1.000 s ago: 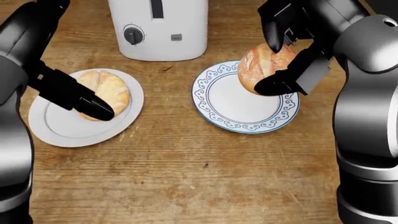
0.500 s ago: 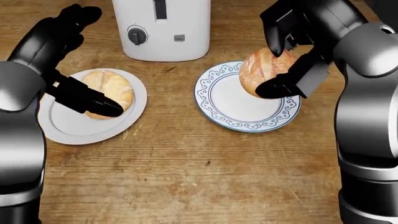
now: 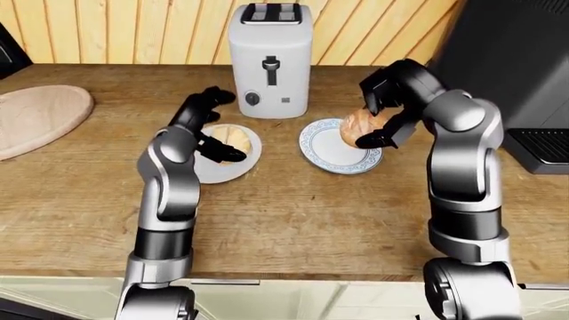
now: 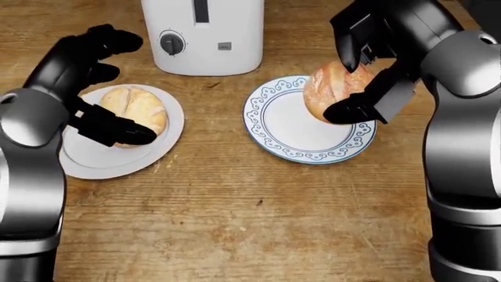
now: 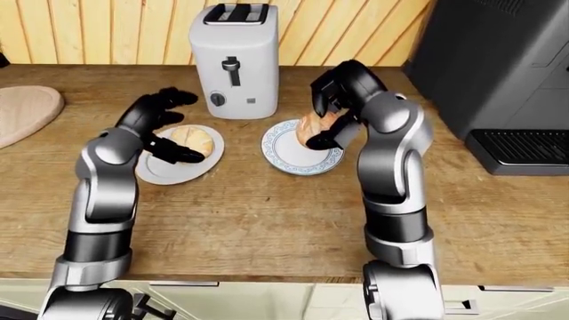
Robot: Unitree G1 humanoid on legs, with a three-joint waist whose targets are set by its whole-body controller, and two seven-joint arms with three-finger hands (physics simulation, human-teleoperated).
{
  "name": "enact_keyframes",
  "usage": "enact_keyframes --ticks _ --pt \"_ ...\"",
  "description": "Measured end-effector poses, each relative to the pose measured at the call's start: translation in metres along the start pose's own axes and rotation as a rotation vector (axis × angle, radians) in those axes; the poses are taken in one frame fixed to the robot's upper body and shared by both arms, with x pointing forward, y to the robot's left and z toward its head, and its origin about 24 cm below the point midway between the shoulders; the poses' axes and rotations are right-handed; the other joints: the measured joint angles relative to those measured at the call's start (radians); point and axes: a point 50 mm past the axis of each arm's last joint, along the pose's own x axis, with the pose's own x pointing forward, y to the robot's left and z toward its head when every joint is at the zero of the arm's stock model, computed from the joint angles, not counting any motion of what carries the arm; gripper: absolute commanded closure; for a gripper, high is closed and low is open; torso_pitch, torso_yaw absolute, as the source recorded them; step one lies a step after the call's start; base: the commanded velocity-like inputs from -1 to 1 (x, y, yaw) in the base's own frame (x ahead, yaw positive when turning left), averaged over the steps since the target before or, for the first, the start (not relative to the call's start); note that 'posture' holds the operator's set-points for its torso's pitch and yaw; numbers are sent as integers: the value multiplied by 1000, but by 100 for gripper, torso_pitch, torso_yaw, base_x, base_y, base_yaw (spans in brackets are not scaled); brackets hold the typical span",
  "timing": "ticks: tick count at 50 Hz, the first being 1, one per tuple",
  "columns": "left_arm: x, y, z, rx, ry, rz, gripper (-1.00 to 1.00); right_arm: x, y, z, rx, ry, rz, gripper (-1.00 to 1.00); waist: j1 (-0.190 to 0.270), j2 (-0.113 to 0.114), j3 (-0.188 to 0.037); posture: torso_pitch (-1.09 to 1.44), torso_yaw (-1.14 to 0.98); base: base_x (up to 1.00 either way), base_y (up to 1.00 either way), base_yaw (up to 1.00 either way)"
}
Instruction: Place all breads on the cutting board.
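The black fingers (image 4: pixel 345 47) of the right hand (image 4: pixel 364 73) are closed tight around a round golden-brown bread roll (image 4: pixel 333 88). One finger presses the top of the roll and one holds it from below. The roll sits up in the air, just above the far edge of a white plate with a blue swirly rim (image 4: pixel 274 138). I think it is held high so it can be carried away to the board. The right arm is bent at the elbow, with the hand turned in toward the middle.

The fingers (image 4: pixel 125 134) of the left hand (image 4: pixel 94 88) are spread apart. They stand around a second pale crusty bread roll (image 4: pixel 139 108) but do not squeeze it. This roll lies on a plain white plate (image 4: pixel 101 167). One finger is low beside the roll and the others are lifted above it, likely getting ready to grab. The left arm is bent, and the hand reaches down over the plate.

Past both hands stands a white toaster (image 3: pixel 269 63) on the wooden counter (image 4: pixel 235 217). The round light wooden cutting board (image 3: pixel 35 117) is far off to the left of the left hand, with no bread on it.
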Motion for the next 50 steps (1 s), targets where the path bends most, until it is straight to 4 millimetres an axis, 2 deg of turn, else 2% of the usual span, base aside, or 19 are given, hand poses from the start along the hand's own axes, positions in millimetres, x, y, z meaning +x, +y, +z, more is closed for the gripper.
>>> enact_keyframes --ticks 13,28,32,36,38,40,44,46,48,49,50 --pt "5 -5 -9 -4 17 -9 -33 3 1 -5 5 9 -1 100 -1 1 -4 0 0 0 0 0" --pt "3 -3 -6 -1 10 -5 18 4 1 -6 8 12 -4 100 -1 0 -1 0 0 0 0 0" --pt "3 4 0 -5 -10 21 29 3 0 -4 7 8 -6 100 -1 -1 1 0 0 0 0 0" --pt "-5 17 10 -16 -46 68 51 1 -2 -2 7 3 -10 100 -3 0 2 0 0 0 0 0" --pt "-10 24 16 -20 -66 91 67 0 -3 -1 9 -1 -13 100 -3 1 3 0 0 0 0 0" --pt "-16 31 21 -25 -83 109 100 -2 -5 1 15 -7 -15 100 -3 2 4 0 0 0 0 0" --pt "-28 41 30 -26 -111 131 100 -7 -10 8 20 -27 -21 100 -2 4 5 0 0 -6 1 0" --pt "-31 44 31 -29 -107 133 100 -10 -10 11 14 -39 -20 100 -3 11 -12 0 0 -37 9 0" --pt "-32 46 31 -33 -100 131 100 -12 -11 13 14 -47 -18 100 -6 14 -17 0 0 -50 19 0" --pt "-33 46 33 -34 -102 129 100 -12 -11 14 16 -47 -17 100 -7 8 -13 0 0 -70 31 0" --pt "-34 46 35 -34 -108 126 100 -12 -11 13 20 -42 -17 100 -11 -8 -11 0 0 -81 39 0"
